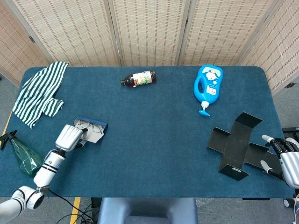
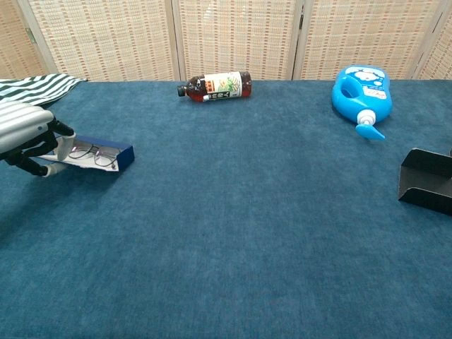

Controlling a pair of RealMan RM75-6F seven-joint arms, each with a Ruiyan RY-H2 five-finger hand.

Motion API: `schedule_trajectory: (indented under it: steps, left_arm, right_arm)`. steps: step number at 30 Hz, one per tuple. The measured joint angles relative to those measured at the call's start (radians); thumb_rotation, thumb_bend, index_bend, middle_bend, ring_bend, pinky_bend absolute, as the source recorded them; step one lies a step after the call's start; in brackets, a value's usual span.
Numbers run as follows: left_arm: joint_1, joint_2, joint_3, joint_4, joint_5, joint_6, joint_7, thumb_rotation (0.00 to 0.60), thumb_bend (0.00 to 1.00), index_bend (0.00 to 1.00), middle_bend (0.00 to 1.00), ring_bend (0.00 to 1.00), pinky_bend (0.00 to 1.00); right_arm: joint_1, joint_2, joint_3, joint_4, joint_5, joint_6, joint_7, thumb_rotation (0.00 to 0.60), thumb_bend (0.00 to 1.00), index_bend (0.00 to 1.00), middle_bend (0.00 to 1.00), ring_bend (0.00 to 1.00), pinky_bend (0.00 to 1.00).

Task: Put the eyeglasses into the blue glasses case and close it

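The blue glasses case [image 1: 93, 130] [image 2: 106, 156] lies open on the left part of the table, and the eyeglasses [image 1: 89, 125] [image 2: 94, 152] lie inside it on its pale lining. My left hand [image 1: 68, 137] [image 2: 25, 136] grips the case's near left end, with its fingers curled over that edge. My right hand [image 1: 284, 157] sits at the table's right front corner, fingers spread, holding nothing. The chest view does not show the right hand.
A striped cloth [image 1: 39, 91] lies at the back left and a green spray bottle [image 1: 22, 156] at the front left edge. A brown bottle [image 1: 138, 78] and a blue jug [image 1: 208, 85] lie at the back. A black unfolded box [image 1: 238, 144] is beside my right hand.
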Motion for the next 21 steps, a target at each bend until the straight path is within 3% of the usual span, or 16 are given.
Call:
schedule_trajectory:
  steps: [4, 8, 21]
  left_arm:
    - [0.025, 0.109, 0.023, -0.168, 0.000, -0.008, 0.078, 0.600, 0.43, 0.66, 0.95, 0.90, 0.98]
    - [0.031, 0.175, 0.030, -0.267, -0.009, -0.037, 0.164, 0.600, 0.43, 0.65, 0.94, 0.90, 0.98]
    - [-0.051, 0.170, -0.037, -0.281, -0.100, -0.198, 0.309, 0.600, 0.43, 0.61, 0.92, 0.89, 0.98]
  right_arm:
    - [0.002, -0.002, -0.001, -0.001, -0.002, -0.003, -0.001, 0.600, 0.26, 0.18, 0.37, 0.26, 0.27]
    - [0.007, -0.005, -0.002, 0.002, -0.006, -0.008, 0.002, 0.600, 0.26, 0.18, 0.37, 0.26, 0.27]
    - [-0.007, -0.005, -0.007, 0.018, 0.004, 0.004, 0.019, 0.600, 0.25, 0.18, 0.37, 0.26, 0.27]
